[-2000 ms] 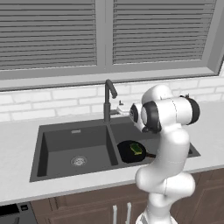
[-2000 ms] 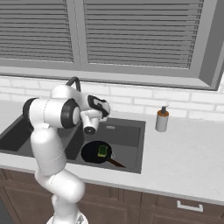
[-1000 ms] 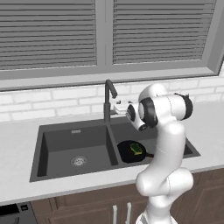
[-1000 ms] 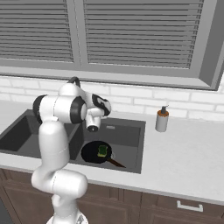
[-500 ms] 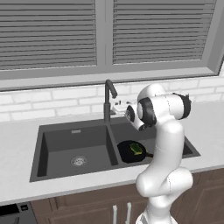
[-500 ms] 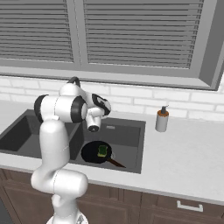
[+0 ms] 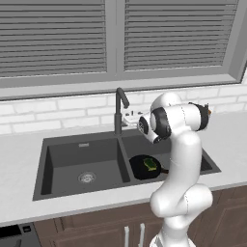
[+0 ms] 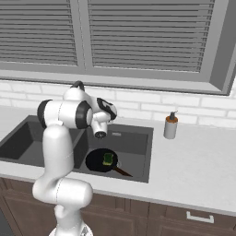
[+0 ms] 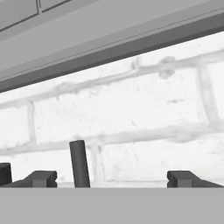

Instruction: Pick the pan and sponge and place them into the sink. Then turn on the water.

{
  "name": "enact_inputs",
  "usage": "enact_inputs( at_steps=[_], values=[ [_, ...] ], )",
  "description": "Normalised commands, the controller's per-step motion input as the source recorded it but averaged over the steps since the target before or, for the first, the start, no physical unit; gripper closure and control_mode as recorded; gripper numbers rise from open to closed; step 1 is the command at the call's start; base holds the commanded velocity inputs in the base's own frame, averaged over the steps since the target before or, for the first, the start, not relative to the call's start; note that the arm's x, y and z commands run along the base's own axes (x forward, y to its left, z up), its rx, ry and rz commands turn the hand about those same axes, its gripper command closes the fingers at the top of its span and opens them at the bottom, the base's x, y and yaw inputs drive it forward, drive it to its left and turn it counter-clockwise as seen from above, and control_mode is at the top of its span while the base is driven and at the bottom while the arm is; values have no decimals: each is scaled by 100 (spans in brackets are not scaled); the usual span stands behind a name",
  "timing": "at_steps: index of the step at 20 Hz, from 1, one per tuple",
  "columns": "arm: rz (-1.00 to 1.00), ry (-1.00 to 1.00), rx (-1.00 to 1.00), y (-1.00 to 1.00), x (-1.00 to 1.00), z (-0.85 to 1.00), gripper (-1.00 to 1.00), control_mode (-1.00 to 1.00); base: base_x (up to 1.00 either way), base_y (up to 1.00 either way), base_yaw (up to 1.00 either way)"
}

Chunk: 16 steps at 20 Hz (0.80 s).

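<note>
1. While the pan (image 7: pixel 144 166) sits in the right basin of the sink (image 7: pixel 62 144) with the sponge (image 7: pixel 153 165) lying in it, the arm has only turned and shifted its hand slightly beside the faucet (image 7: pixel 119 108) over the last couple of seconds, and in the last half second it barely moves.
2. Gripper (image 7: pixel 129 117) has its jaws spread wide and holds nothing, just beside the faucet's stem on the right.
3. From the hand view, a dark upright rod (image 9: pixel 79 163) stands between the fingertips (image 9: pixel 41 178), nearer the left one, with brick wall (image 9: pixel 144 113) behind.
4. No water is running, so the placing looks done and only the tap step is left.
5. Soap bottle (image 8: pixel 171 125) stands well off on the counter (image 8: pixel 193 166).
</note>
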Motion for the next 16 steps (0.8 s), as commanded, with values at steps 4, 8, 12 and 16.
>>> enact_inputs(
  at_steps=[4, 8, 12, 16],
  values=[
    [4, 0, 0, 3, 11, -2, -100, -100, 0, 0, 0],
    [4, 0, 0, 0, 12, -2, -100, -100, 0, 0, 0],
    [2, 1, 0, 2, 25, -1, -100, -100, 0, 0, 0],
    [2, 4, 0, 0, 22, 0, -100, -100, 0, 0, 0]
  ],
)
